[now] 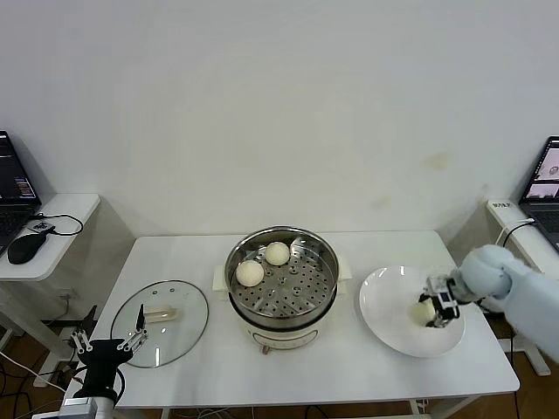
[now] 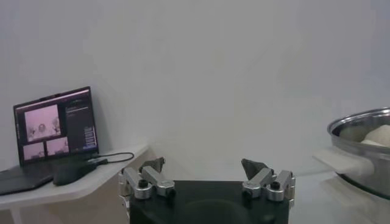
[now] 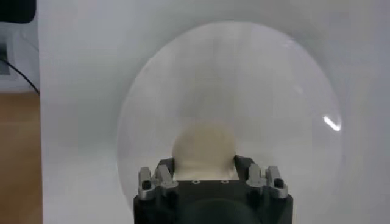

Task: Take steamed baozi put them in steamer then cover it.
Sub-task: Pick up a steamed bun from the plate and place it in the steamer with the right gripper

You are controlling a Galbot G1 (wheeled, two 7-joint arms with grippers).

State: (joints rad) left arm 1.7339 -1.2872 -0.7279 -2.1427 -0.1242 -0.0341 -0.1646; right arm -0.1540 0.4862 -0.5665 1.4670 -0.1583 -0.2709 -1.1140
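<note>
With two baozi already in the steamer [image 1: 281,278], the right gripper [image 1: 434,307] lifts a baozi [image 3: 203,150] off the plate [image 1: 384,297], while the left gripper [image 1: 109,340] waits open.

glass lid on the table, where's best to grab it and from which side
Grip the pale handle at the middle of the glass lid, coming straight down from above. The lid lies flat on the table, so its thin rim offers no hold; the raised handle does.

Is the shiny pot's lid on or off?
Off. The flat round glass lid lies on the white table beside the shiny round steel steamer pot, whose open top shows two cream-white buns inside.
</note>
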